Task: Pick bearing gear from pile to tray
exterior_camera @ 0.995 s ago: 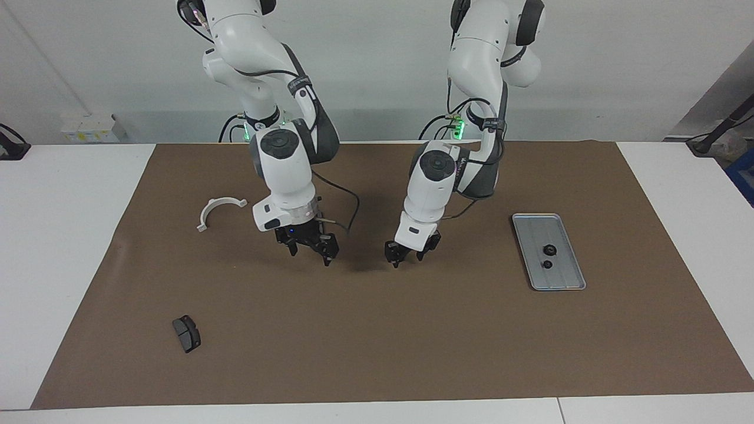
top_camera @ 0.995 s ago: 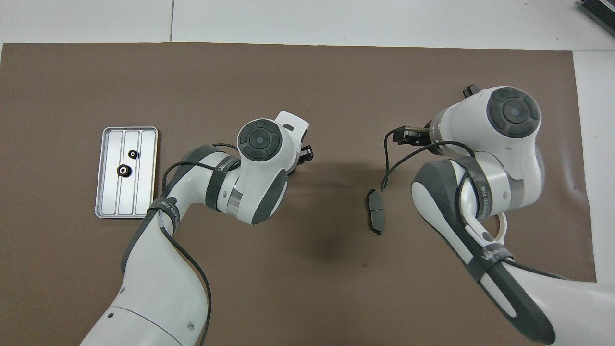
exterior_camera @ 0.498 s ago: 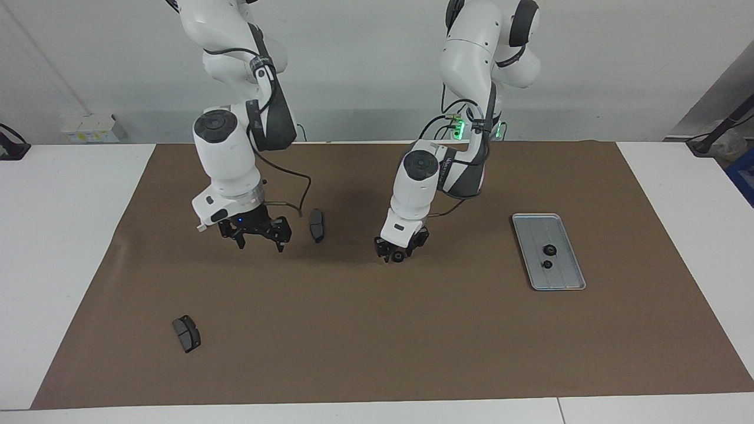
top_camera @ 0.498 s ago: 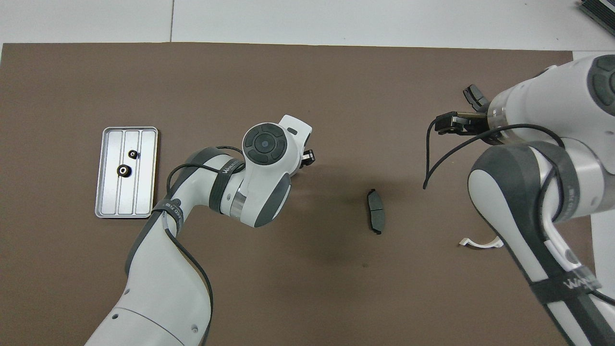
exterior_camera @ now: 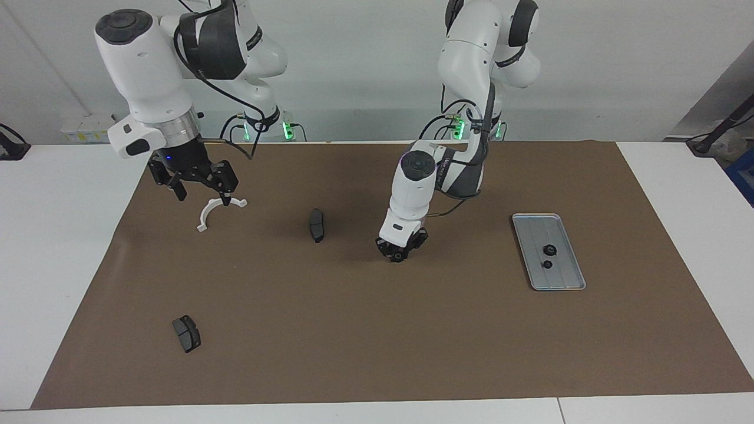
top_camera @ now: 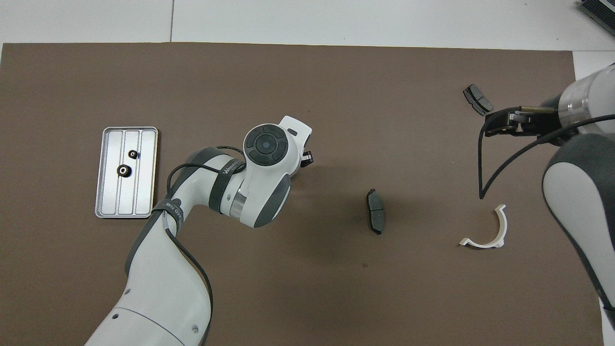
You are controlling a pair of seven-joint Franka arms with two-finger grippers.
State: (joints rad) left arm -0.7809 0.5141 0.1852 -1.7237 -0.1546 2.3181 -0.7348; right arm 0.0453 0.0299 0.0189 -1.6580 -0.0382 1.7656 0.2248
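**A Little Gear in a Tight Pinch**

The bearing gear (exterior_camera: 399, 257) was small and round, so it could slip out when the arm lifted it. That would happen if the fingers only caught its edge. It could also roll off across the brown mat (exterior_camera: 412, 353). On the way to the tray (exterior_camera: 533, 224), a drop from too high could make it bounce over the low rim or bump the two gears (exterior_camera: 548, 249) already lying inside.

Closest to the robots lay the white half-ring, and the right tool (exterior_camera: 202, 191) hung in the air farther out, near the far brake pad. Its fingers were spread wide and it held nothing. It was on the move.

A bit farther out than the half-ring, a dark brake pad (exterior_camera: 316, 224) lay alone on the mat.

Next came the left tool (exterior_camera: 400, 254), down low at the mat in the middle of the counter (exterior_camera: 59, 265). Its fingers looked squeezed in on the little black bearing gear, with only a tiny gap left for the gear itself. The gear seemed to sit on the mat, not lifted yet.

The tray was well apart from it, toward the left arm's end of the counter.

Farthest from the robots lay another brake pad (exterior_camera: 186, 333).
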